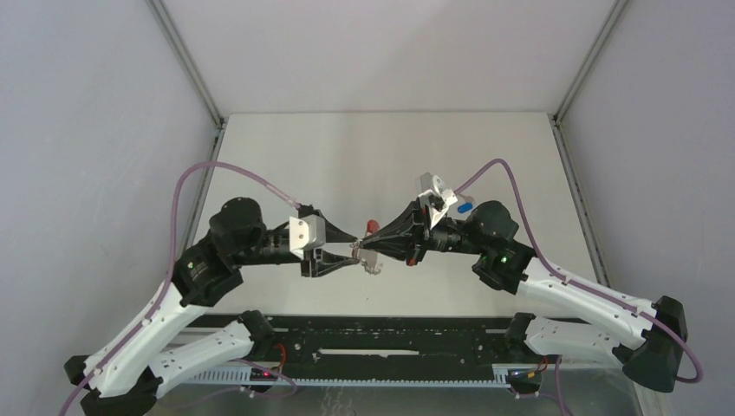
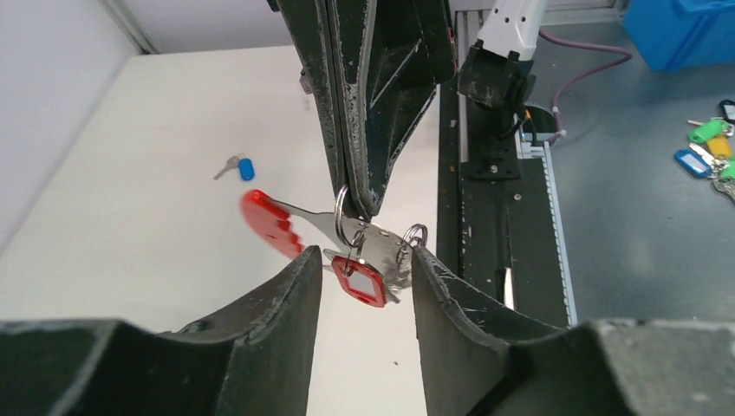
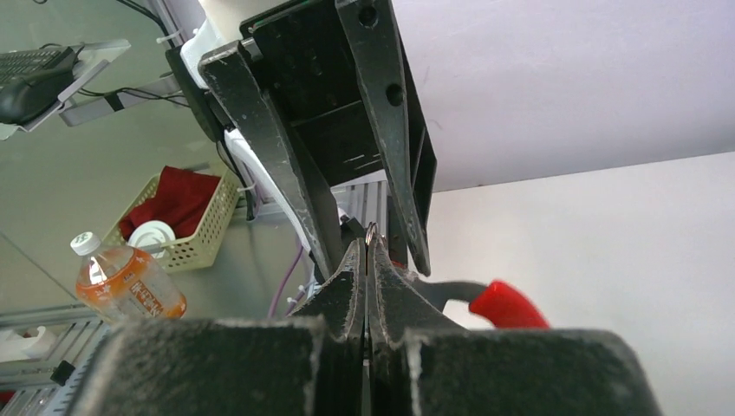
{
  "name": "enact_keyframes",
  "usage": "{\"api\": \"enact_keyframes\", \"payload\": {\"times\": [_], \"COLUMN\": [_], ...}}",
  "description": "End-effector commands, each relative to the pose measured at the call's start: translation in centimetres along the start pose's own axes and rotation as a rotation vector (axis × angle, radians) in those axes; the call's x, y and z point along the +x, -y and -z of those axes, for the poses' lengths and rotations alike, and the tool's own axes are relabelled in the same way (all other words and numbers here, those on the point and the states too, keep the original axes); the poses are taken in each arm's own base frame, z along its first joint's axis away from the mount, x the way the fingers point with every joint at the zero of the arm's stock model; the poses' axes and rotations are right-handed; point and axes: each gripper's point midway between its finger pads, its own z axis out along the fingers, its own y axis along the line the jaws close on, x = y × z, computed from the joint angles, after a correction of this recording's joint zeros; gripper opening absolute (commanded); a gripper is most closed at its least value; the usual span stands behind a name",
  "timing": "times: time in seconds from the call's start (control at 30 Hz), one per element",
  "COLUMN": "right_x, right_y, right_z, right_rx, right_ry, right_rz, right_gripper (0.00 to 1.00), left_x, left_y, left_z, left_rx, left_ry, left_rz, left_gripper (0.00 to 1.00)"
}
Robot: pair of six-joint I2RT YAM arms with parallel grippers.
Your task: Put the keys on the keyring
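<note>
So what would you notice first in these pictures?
The left arm and right arm meet nose to nose above the middle of the table. The right gripper is shut on the keyring, its red band sticking out, and a red-tagged key dangles between the open left gripper. A blue-tagged key lies alone on the table beyond.

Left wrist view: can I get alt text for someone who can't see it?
The right gripper reaches down from the top, shut on a silver ring of the keyring, whose red band juts left. The red-tagged key hangs below it, between the open fingers of the left gripper. The blue-tagged key lies on the table behind.
</note>
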Motion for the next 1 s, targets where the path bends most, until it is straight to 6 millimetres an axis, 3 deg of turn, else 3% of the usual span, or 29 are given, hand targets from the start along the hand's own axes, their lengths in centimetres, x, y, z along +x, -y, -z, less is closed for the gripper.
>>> {"api": "enact_keyframes", "payload": {"times": [0.0, 0.2, 0.47, 0.7, 0.97], "right_x": [-2.1, -1.7, -1.0, -0.6, -0.9], "right_y": [-1.2, -1.2, -1.5, -2.1, -2.2], "right_z": [-0.1, -0.2, -0.1, -0.3, -0.3], "right_rx": [-0.051, -0.057, -0.089, -0.145, -0.147], "right_ry": [0.064, 0.049, 0.023, 0.007, 0.006], "right_rz": [0.048, 0.044, 0.034, 0.013, 0.021], "right_gripper": [0.0, 0.0, 0.0, 0.0, 0.0], "left_x": [-2.2, -3.1, -3.0, -2.6, -2.7], "left_y": [-0.1, 0.1, 1.6, 1.9, 1.6], "left_z": [0.4, 0.6, 1.3, 1.4, 1.0], "left_rx": [0.021, 0.037, 0.11, 0.127, 0.126], "left_ry": [0.04, 0.068, 0.051, 0.034, 0.041], "left_rz": [0.038, 0.042, 0.007, -0.006, 0.001], "left_gripper": [0.45, 0.35, 0.35, 0.33, 0.17]}}
